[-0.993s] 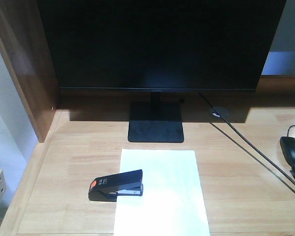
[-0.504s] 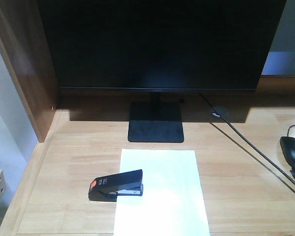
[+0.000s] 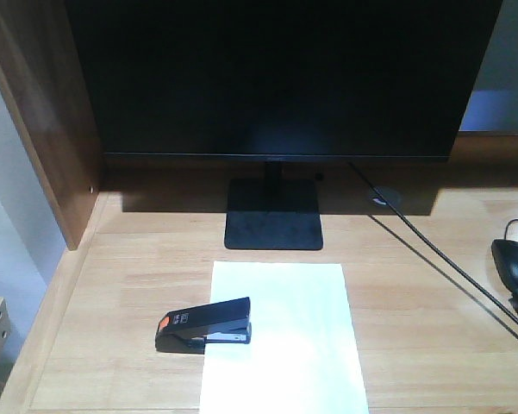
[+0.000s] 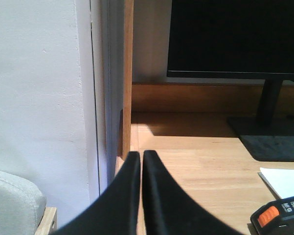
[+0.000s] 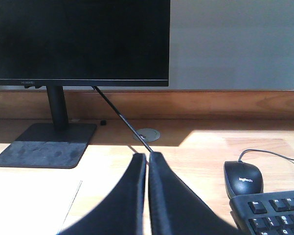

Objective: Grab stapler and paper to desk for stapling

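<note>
**Both grippers hanging shut above the desk, stapler lying on the paper's edge**

The left gripper (image 4: 141,159) is hovering low over the desk's (image 3: 138,285) left end, its two black fingers pressed together and holding nothing, pointing toward the brown side panel (image 4: 127,73). The right gripper (image 5: 147,161) is likewise hanging with fingers pressed together and holding nothing, aiming toward the monitor (image 5: 78,39) and its cable (image 5: 122,120).

The stapler (image 3: 204,324) is lying across the left edge of the paper (image 3: 284,345), its long axis running left to right, orange-red end pointing left, off the sheet. The paper is lying flat in front of the monitor stand (image 3: 273,216). A mouse (image 5: 243,178) and keyboard (image 5: 271,213) are sitting to the right.
</note>
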